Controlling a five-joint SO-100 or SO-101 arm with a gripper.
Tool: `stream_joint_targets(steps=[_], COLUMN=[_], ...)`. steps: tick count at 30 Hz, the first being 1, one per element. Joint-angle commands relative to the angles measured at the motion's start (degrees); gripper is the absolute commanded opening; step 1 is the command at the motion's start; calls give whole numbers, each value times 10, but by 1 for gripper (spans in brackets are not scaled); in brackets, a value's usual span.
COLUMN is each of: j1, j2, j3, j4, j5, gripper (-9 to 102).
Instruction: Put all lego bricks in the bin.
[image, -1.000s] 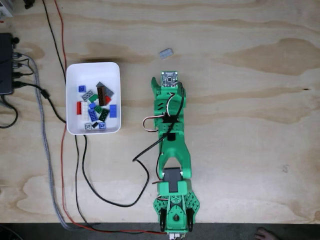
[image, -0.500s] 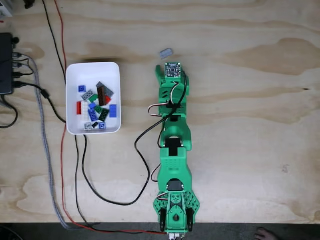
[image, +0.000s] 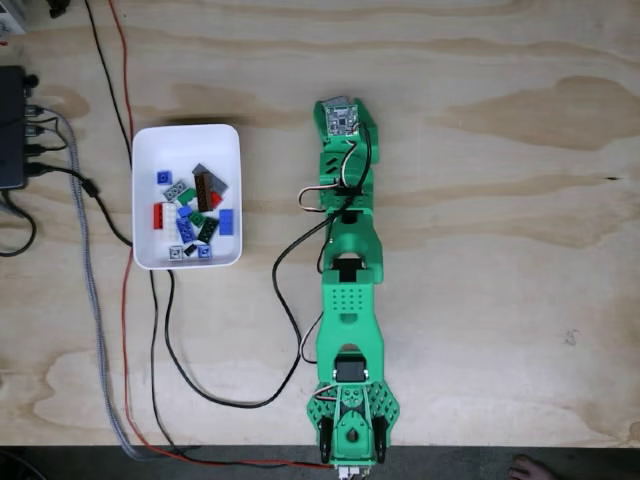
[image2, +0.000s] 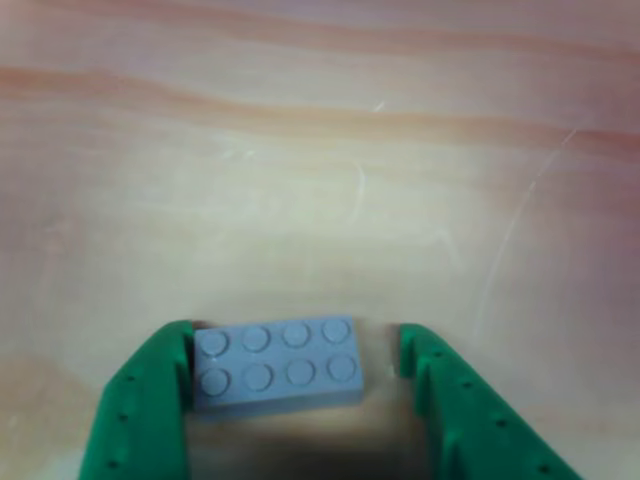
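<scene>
Most lego bricks already lie in the bin, and my jaws, spread wide, straddle the last grey brick on the counter, not yet gripped.

We can't read any text, labels or numbers here. The grey brick between the gripper fingers has plain studs, too blurry for a logo. The little board on top of the arm has markings, but they're too small for us to make out.
</scene>
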Motion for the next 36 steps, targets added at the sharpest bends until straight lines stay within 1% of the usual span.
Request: stream_joint_targets(steps=[1, 4, 5, 9, 12, 14, 15, 19, 22, 24, 27, 30, 32, 36], j1=[-5, -11, -13, -25, -33, -40, -44, -64, -108, -151, -216, -289, -327, -372], j2=[-19, -13, -6, 33, 55, 106, 147, 359, 444, 481, 490, 467, 438, 381], j3=[-55, -47, -40, 4, 14, 19, 20, 2, -9, 8, -14, -44, -79, -127], j4=[18, 28, 32, 27, 27, 58, 82, 269, 415, 490, 613, 712, 756, 798], j5=[-18, -17, -11, 15, 43, 85, 115, 242, 303, 337, 392, 441, 479, 535], gripper=[16, 3, 2, 3, 1, 0, 0, 0, 0, 1, 1, 1, 1, 3])
